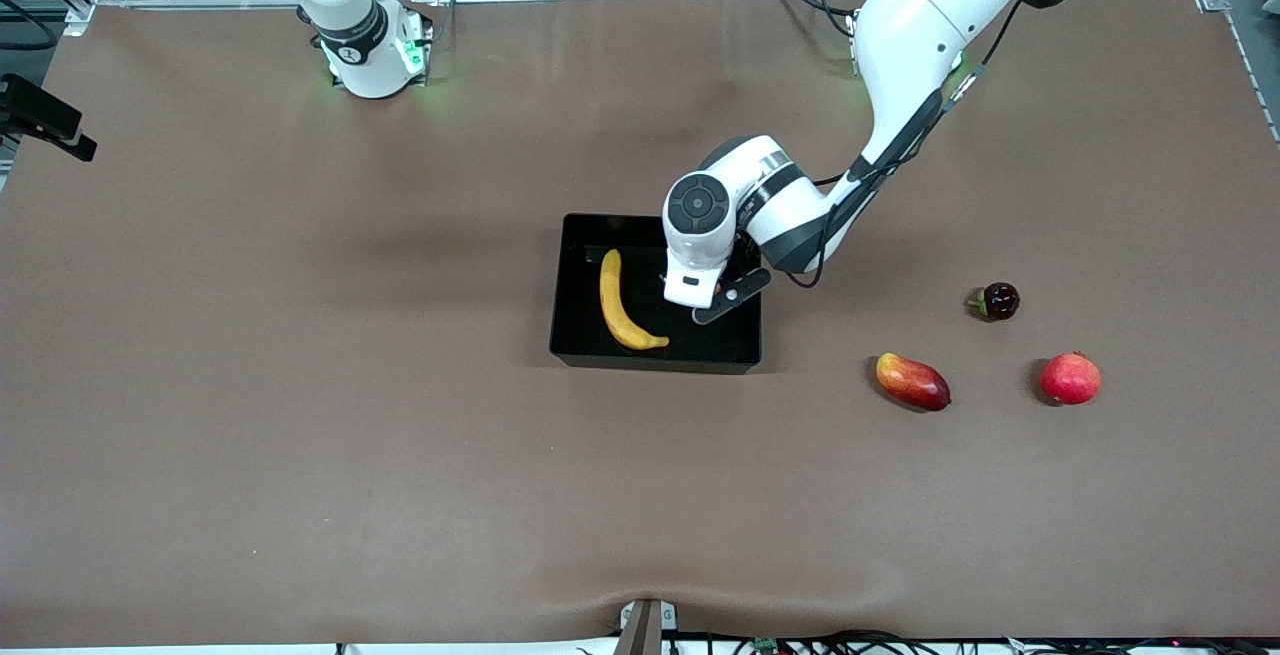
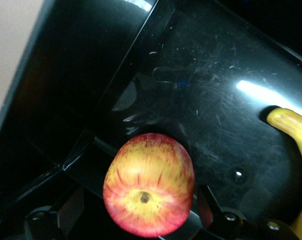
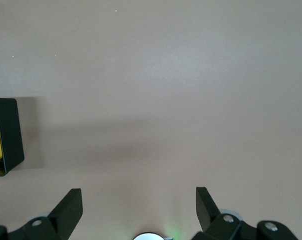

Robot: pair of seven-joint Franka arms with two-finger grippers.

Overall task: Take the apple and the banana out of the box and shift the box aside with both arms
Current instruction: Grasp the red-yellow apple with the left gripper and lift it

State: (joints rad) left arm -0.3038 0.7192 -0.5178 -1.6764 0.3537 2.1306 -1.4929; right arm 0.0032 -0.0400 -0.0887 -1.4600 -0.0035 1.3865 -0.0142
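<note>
**Apple in the box, banana there too**

Left hand point(image 2: 156, 220) is down inside the box point(image 1: 570, 280), open around the one apple point(image 2: 148, 191). The wrist view shows the apple between the open fingers point(image 2: 213, 202), stem end facing the camera, right above the glossy black floor near a corner wall. Can't tell if it's touching the floor. In the front view the apple is pretty much hidden under the wrist.

Same box, one banana point(image 1: 622, 303) lying flat on the floor, on the side toward the right arm's end of the bench point(image 1: 300, 435), apart from the hand.

Right hand point(image 3: 139, 205) is up over bare bench near its base, fingers spread wide, holding nothing. That arm's just waiting. Its camera catches one end of the box with a sliver of banana.

Out on the bench toward the left arm's end, three loose fruits, well apart from the box: one oval red-yellow mango-looking one point(image 1: 912, 381), one plain red round one point(image 1: 1070, 378), and one small dark one point(image 1: 998, 301) farther from the front camera.

So count: one box, five fruits, two arms.
</note>
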